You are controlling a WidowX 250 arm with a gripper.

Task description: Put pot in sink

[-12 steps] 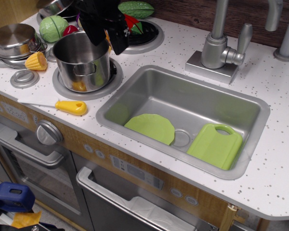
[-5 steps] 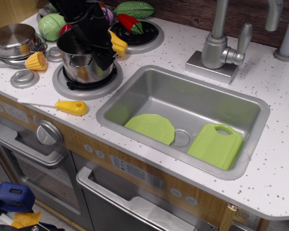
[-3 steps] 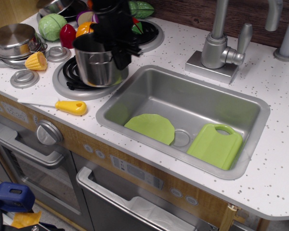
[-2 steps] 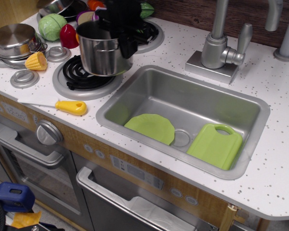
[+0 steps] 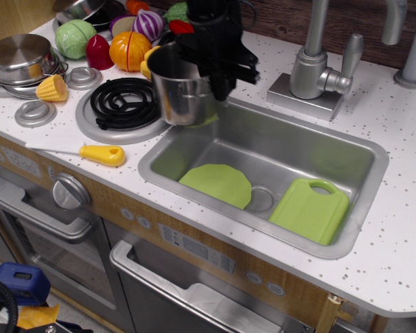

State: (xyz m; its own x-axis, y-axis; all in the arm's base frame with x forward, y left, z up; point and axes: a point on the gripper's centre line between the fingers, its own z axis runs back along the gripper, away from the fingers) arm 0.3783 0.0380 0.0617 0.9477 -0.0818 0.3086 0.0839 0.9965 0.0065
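The tall shiny steel pot hangs in the air over the sink's far left corner, held by its rim. My black gripper comes down from above and is shut on the pot's right rim. The grey metal sink lies to the right and below, with its round drain showing. A green plate and a green cutting board lie on the sink floor.
A black coil burner lies bare left of the pot. Toy vegetables sit behind it. A shorter lidded steel pot, a corn piece and a yellow-handled knife are at the left. The faucet stands behind the sink.
My gripper took hold of the pot on the burner, lifted it and carried it right, from the burner to above the sink's left corner. The burner is now uncovered.
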